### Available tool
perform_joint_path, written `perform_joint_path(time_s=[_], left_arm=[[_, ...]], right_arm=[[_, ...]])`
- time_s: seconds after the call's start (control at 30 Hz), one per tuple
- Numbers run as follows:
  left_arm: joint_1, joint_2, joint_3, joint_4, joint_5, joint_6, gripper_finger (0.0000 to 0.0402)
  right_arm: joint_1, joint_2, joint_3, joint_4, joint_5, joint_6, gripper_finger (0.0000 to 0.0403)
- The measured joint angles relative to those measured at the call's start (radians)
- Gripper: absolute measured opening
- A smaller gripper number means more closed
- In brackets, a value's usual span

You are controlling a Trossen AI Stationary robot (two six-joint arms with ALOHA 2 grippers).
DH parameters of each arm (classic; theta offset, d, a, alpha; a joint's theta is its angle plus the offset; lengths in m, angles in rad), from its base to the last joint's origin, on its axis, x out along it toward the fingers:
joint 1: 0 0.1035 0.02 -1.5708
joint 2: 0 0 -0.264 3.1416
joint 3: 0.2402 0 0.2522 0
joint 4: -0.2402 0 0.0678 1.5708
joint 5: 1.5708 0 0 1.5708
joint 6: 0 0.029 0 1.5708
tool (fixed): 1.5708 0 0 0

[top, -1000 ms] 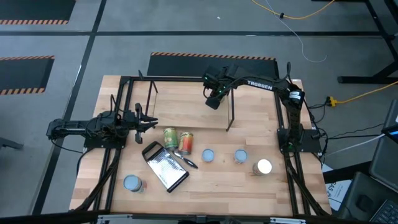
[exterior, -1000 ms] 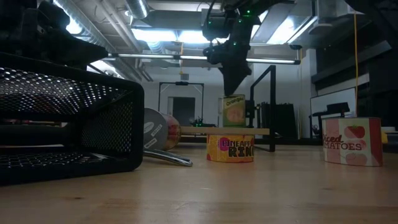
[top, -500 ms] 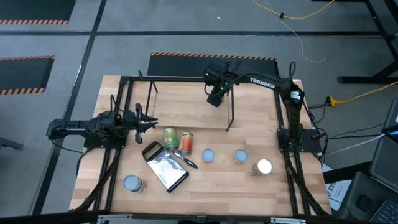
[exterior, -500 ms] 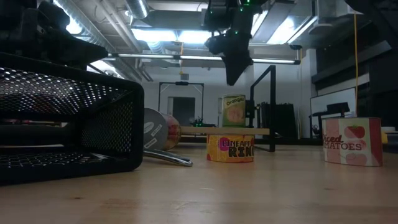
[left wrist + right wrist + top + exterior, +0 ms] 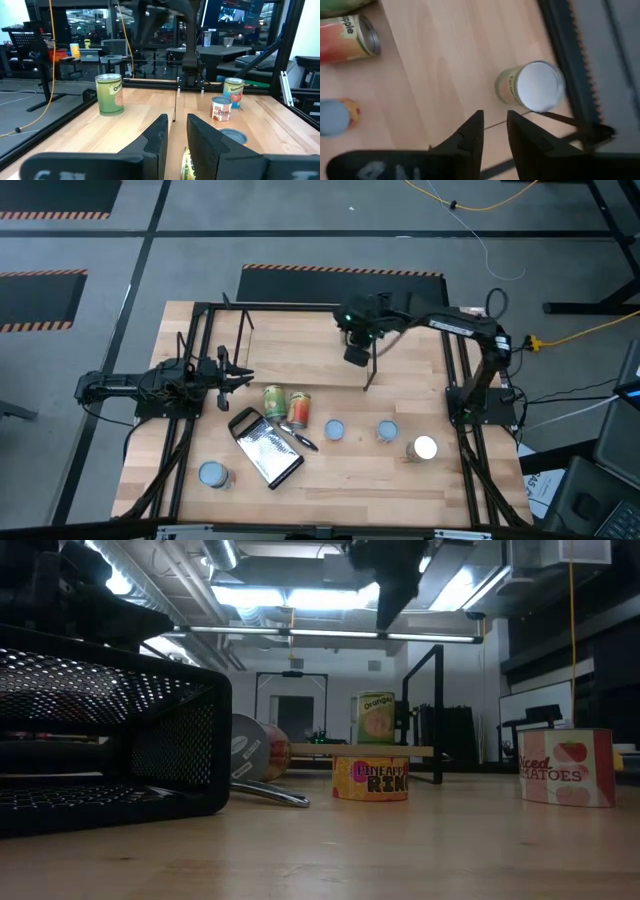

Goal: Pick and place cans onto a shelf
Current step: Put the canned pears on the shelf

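Right now the right end effector (image 5: 357, 355) hangs high over the far part of the shelf (image 5: 300, 360), its two fingers set to a narrow gap with nothing between them. One upright can (image 5: 376, 718) stands on the shelf's wooden board. The silver-topped can (image 5: 536, 86) in the right wrist view, just beyond the fingertips beside a black rod, looks like this same one, though I cannot be sure. The next pick, I judge, turns on direction: every other can sits on the counter (image 5: 400, 490) on the near side of the shelf, well apart from that raised arm. Two blue-grey-topped cans (image 5: 334, 430) (image 5: 386, 431) and a white-topped can (image 5: 424, 448) stand upright toward the right arm's side, axes vertical, so it could drop straight onto them. The green can (image 5: 273, 401) and the orange-red can (image 5: 298, 408), which lies on its side pointing roughly far-to-near, sit closer to the left end effector (image 5: 243, 375). That one waits raised at the counter's left, also narrow and empty.
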Motion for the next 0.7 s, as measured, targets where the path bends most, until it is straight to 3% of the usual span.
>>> perform_joint_path(time_s=[0.17,0.3,0.5,0.7], left_arm=[[0.000,0.000,0.000,0.045,0.000,0.000,0.0065],[0.000,0.000,0.000,0.103,0.001,-0.001,0.0065],[0.000,0.000,0.000,0.200,0.004,-0.002,0.0070],[0.000,0.000,0.000,0.253,0.008,-0.053,0.0115]], right_arm=[[0.073,-0.106,-0.126,0.040,0.102,0.072,0.0090],[0.124,-0.216,-0.302,0.158,0.159,0.129,0.0090],[0.191,-0.393,-0.599,0.398,0.167,0.158,0.0090],[0.227,-0.519,-0.792,0.560,0.167,0.223,0.0090]])
